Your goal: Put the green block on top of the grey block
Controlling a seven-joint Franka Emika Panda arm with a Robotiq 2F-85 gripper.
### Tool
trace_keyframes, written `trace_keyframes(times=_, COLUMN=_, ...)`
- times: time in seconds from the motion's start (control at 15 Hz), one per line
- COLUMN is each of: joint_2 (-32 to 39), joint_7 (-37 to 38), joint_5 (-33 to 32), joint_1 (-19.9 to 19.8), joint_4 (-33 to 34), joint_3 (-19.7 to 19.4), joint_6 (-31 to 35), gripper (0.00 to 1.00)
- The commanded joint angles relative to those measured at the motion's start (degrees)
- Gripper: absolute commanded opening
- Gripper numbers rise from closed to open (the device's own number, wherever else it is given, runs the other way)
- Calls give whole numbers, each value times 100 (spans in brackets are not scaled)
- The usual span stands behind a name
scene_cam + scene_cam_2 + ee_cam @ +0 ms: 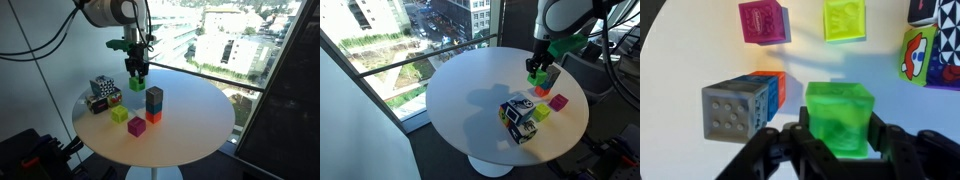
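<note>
Fingers clamped on the green block, held off the table. Wrist view: grey block, stacked on a blue block on an orange block, lies just beside at 9 o'clock. The carry should run that way.
</note>
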Motion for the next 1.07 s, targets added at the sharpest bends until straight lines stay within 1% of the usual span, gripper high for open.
trace_keyframes(times=0.0, joint_2=-265, joint_7=-38, joint_5=-129, joint_1=-77, joint_4=69, joint_3=-13, joint_6=-311, gripper=29)
trace_keyframes(times=0.53, joint_2=-546, joint_7=-27, joint_5=-177, joint_1=-252, joint_4=103, joint_3=-108, joint_6=-409, gripper=29)
trace_keyframes(times=1.0, joint_2=-483, joint_7=-98, joint_5=-275, joint_1=-462, joint_4=172, joint_3=-247, joint_6=-347, gripper=29)
